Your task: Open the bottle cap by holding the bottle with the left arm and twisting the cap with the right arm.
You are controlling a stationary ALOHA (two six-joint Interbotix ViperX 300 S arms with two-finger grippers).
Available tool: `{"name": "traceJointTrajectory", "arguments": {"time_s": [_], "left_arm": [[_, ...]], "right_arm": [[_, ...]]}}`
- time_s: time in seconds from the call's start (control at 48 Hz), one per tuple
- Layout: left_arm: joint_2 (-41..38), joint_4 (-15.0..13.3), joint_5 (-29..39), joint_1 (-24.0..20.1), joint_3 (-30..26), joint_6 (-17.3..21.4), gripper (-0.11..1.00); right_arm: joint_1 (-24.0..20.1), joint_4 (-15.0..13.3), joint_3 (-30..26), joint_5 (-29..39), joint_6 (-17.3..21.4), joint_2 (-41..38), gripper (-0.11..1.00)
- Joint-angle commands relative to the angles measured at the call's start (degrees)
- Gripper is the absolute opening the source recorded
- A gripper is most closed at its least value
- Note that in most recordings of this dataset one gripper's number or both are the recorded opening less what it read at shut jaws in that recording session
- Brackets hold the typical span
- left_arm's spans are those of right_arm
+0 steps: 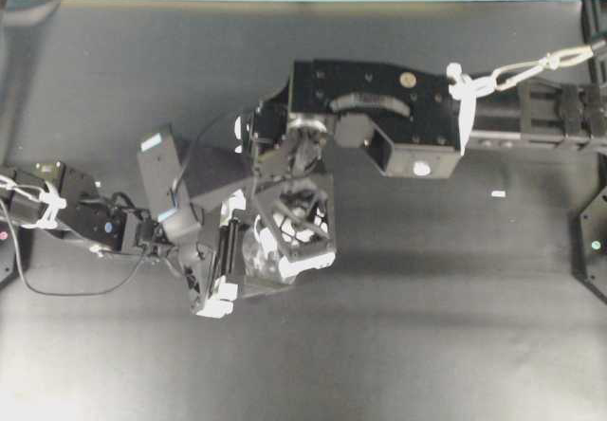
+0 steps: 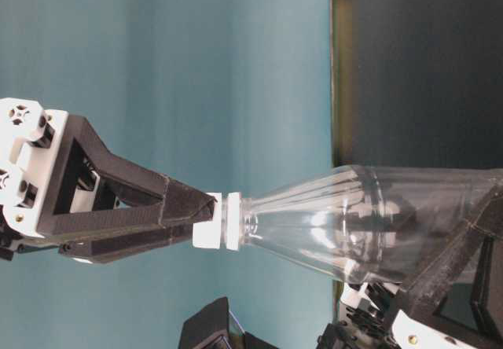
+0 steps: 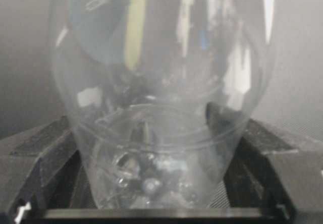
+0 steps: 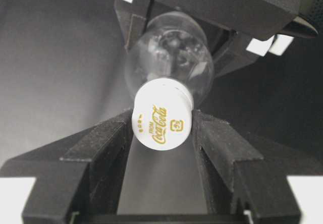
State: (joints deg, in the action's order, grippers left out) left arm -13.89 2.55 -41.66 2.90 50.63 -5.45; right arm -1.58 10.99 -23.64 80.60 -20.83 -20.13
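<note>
Figure: cap-twisting stage. The bottle (image 2: 369, 223) stands on the table (image 1: 398, 345), its round body seated between the jaws of the left gripper (image 3: 161, 193), which are spread wide and pressed against both sides of the clear wall. The bottle cap (image 4: 162, 114) sits between the fingers of the right gripper (image 4: 162, 148). The jaws flank the cap closely at a middling spread, but whether they squeeze it or have just slackened cannot be told.

To do this step well, in judgement, the right gripper keeps the cap centred between its pads and aligned with the bottle's neck, so that the turn twists the thread rather than levering the bottle sideways. The left gripper holds firmly enough that the smooth body does not spin.

Counts: 1 bottle, 1 cap, 2 arms, 2 grippers, and 1 small white fleck (image 1: 498, 193) lying on the table, well apart from the work.
</note>
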Motion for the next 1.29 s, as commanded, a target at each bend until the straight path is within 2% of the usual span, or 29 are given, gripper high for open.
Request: {"name": "traceJointTrajectory", "arguments": {"time_s": [0.0, 0.125, 0.187, 0.312, 0.521, 0.646, 0.75, 0.875, 0.916, 1.062, 1.271], "left_arm": [[-0.35, 0.18, -0.09, 0.0, -0.26, -0.09, 0.82], [-0.62, 0.18, -0.09, 0.0, -0.53, -0.09, 0.82], [-0.7, 0.18, -0.09, 0.0, -0.53, -0.09, 0.82], [-0.7, 0.18, -0.09, -0.09, -0.53, -0.09, 0.82], [-0.7, 0.18, -0.09, 0.09, -0.53, -0.09, 0.82], [-0.79, 0.18, -0.09, 0.0, -0.35, -0.09, 0.82], [-0.7, 0.18, -0.09, 0.0, -0.35, -0.09, 0.82], [-0.7, 0.18, -0.09, 0.09, -0.26, -0.09, 0.82], [-0.7, 0.18, -0.09, 0.09, -0.26, -0.09, 0.82], [-0.7, 0.18, -0.26, 0.09, -0.35, -0.09, 0.82], [-0.7, 0.18, -0.35, 0.35, -0.26, -0.09, 0.82]], "right_arm": [[-3.69, 0.09, -0.26, -0.18, 0.62, 0.53, 0.43], [-3.69, -0.18, -0.44, -0.79, 4.75, 0.62, 0.76], [-3.69, -0.26, -0.7, -0.62, 7.73, 0.7, 0.84], [-3.6, -0.26, -1.41, -0.18, 13.71, 1.58, 0.83], [-3.69, -0.35, -4.66, 1.58, 28.13, 2.9, 0.83], [-3.52, -1.49, -5.98, 4.48, 36.56, 2.55, 0.83], [-3.34, -2.72, -6.15, 6.86, 46.49, 2.11, 0.83], [-2.72, -2.81, -6.33, 6.94, 60.82, 2.11, 0.83], [-2.64, -3.08, -6.33, 6.94, 63.81, 2.02, 0.83], [-2.55, -3.25, -5.36, 5.36, 66.97, 1.41, 0.82], [-2.64, -3.25, -5.19, 3.6, 67.85, -0.88, 0.82]]}}
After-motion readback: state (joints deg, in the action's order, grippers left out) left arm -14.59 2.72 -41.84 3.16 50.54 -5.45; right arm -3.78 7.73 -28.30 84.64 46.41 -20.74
